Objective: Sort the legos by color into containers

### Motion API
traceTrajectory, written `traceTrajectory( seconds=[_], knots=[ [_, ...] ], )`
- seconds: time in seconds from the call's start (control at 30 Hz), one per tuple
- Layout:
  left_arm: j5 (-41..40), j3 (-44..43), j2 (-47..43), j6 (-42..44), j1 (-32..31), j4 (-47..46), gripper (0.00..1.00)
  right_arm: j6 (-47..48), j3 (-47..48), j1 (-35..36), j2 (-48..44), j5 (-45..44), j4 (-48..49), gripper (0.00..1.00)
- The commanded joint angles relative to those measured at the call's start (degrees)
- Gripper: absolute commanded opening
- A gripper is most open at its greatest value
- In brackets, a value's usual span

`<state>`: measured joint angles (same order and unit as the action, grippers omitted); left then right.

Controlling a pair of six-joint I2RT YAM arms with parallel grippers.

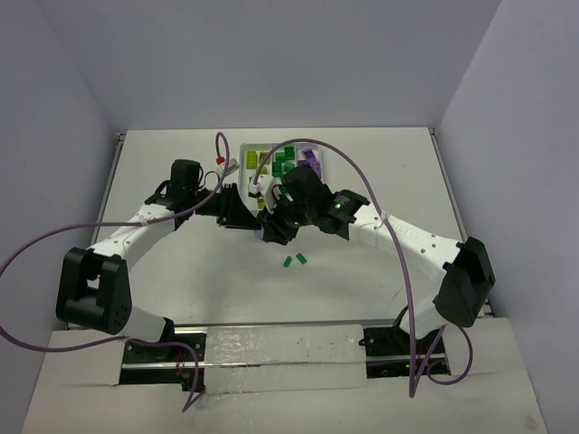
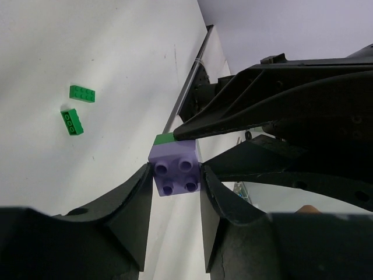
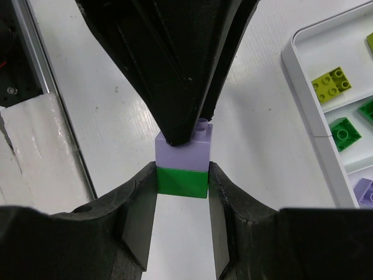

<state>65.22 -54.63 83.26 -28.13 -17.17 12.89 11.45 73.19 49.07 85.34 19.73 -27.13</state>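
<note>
Black fingers [image 2: 131, 210] of the left end effector [image 2: 176, 174] are squeezing a lilac brick [image 2: 175, 169], while the right end effector [image 3: 182, 178] is clamping the green brick [image 3: 182, 182] joined to it. Both are hovering above the table [image 1: 181, 262], just near the tray [image 3: 307, 99] and hiding its near edge from above. Their stack is lying left-right, studs pointing toward the left arm. Two loose green bricks [image 2: 82, 93] are lying nearer.

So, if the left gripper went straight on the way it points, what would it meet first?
Probably the right gripper, almost at once: the left gripper holds a small lilac plastic brick whose stacked green plastic brick sits in the right's black jaws directly ahead.
</note>
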Motion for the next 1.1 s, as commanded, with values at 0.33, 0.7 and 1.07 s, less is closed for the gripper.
traceTrajectory(
  seconds=[0.33,0.7,1.07],
  knots=[
    [5.09,-3.30,2.34,-0.79,-0.67,-0.14,0.78,0.76,2.67,0.50,-0.97,-1.53,1.21,0.00],
    [4.06,-3.49,2.37,0.02,-2.12,0.56,0.71,0.65,3.30,0.59,-0.50,-1.34,1.19,0.00],
    [2.55,-4.61,3.92,1.32,-3.13,2.23,0.51,0.68,3.63,0.59,-0.35,-1.27,1.21,0.00]
  ],
)
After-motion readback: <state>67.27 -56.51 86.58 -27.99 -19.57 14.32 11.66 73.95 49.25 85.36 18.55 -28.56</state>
